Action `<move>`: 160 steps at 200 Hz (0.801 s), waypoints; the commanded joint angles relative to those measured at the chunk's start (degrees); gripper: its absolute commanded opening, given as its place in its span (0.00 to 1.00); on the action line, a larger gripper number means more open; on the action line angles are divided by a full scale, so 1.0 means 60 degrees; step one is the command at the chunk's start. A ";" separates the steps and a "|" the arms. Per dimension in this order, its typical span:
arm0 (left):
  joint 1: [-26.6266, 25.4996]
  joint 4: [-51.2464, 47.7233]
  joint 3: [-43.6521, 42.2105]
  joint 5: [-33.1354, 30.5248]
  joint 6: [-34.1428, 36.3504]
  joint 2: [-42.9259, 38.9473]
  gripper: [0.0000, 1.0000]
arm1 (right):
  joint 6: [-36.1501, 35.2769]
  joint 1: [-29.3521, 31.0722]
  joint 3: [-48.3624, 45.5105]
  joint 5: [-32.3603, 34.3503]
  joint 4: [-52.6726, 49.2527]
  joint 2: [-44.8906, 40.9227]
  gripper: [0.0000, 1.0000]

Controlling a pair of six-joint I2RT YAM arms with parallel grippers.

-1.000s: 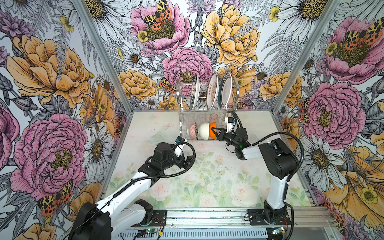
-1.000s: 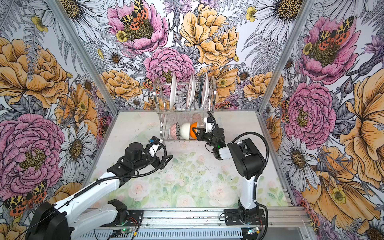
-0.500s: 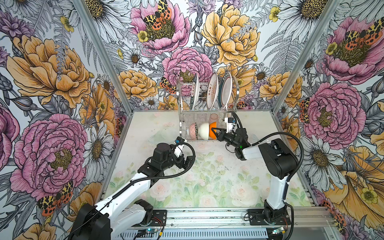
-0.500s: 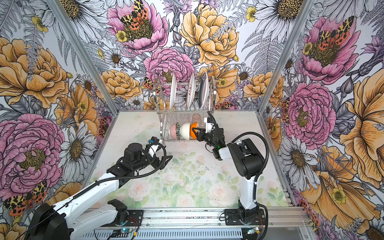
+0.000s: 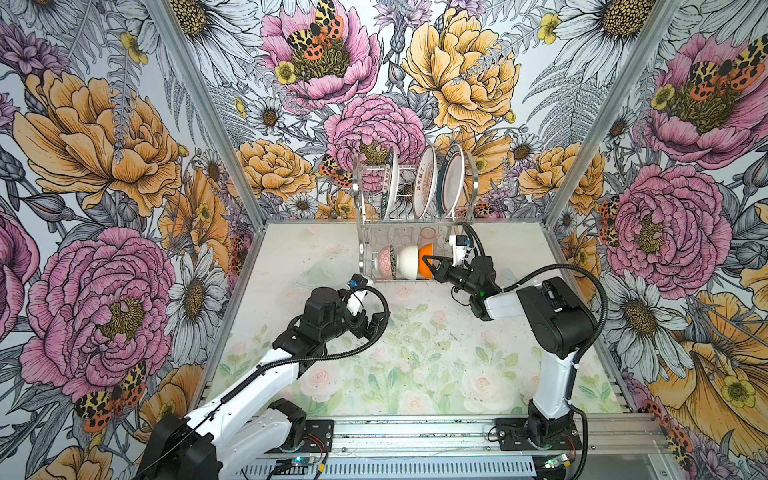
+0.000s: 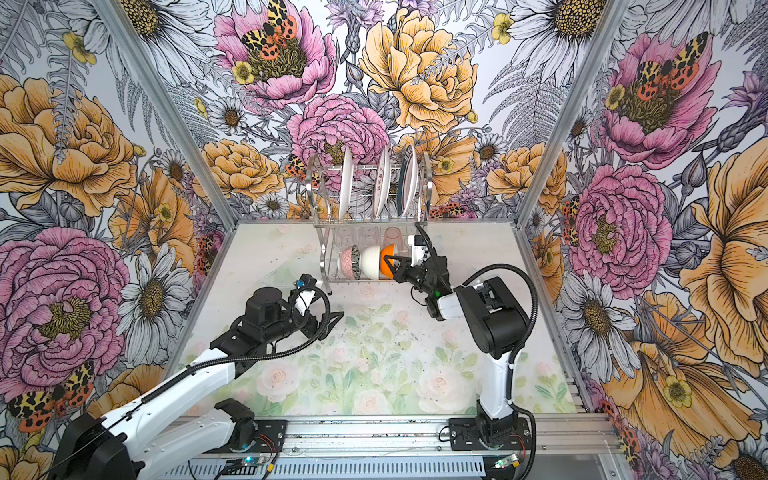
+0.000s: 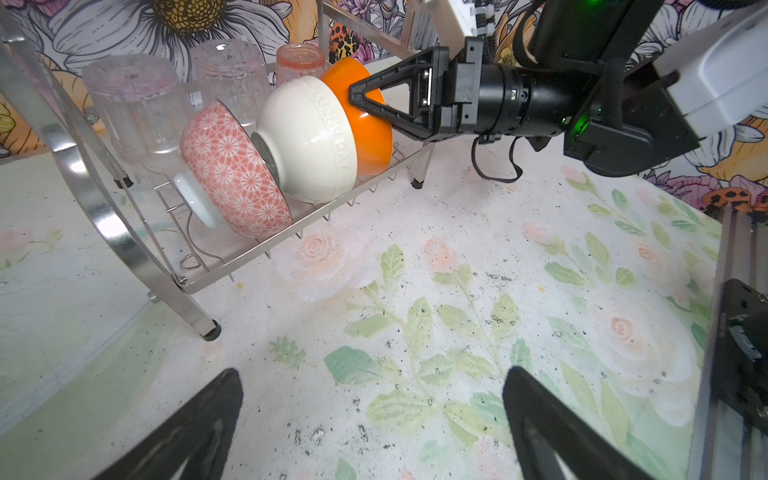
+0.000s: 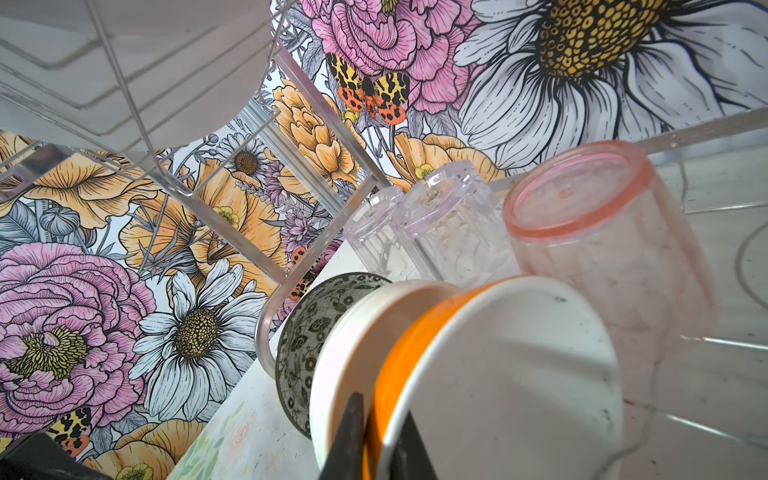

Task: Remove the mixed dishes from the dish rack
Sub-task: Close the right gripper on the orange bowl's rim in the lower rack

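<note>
orange bowl (image 7: 370,124): on edge at the right end of the dish rack's (image 7: 232,259) lower tier, against the cream bowl (image 7: 307,141); mouth faces right, axis runs left-right
right fingers (image 8: 347,444): I see them pinching its rim, nearly closed
left fingers (image 7: 208,415): spread wide, empty, over the counter (image 5: 415,353)

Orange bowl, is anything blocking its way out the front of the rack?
Nothing visible in front. The right tool grips the orange bowl by its rim; the cream bowl rests against it, the pink cup stands behind.
</note>
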 commanded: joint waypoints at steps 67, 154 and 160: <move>-0.0040 0.0099 -0.0171 0.0068 -0.0138 0.0035 0.99 | -0.0126 -0.0003 0.0451 -0.0300 0.1622 -0.0240 0.02; -0.0056 0.0102 -0.0187 0.0035 -0.0157 -0.0007 0.99 | -0.0213 -0.0007 0.0412 -0.0366 0.1592 -0.0291 0.02; -0.0048 0.0094 -0.0187 0.0017 -0.0161 -0.0014 0.99 | -0.0226 0.0000 0.0405 -0.0376 0.1594 -0.0306 0.02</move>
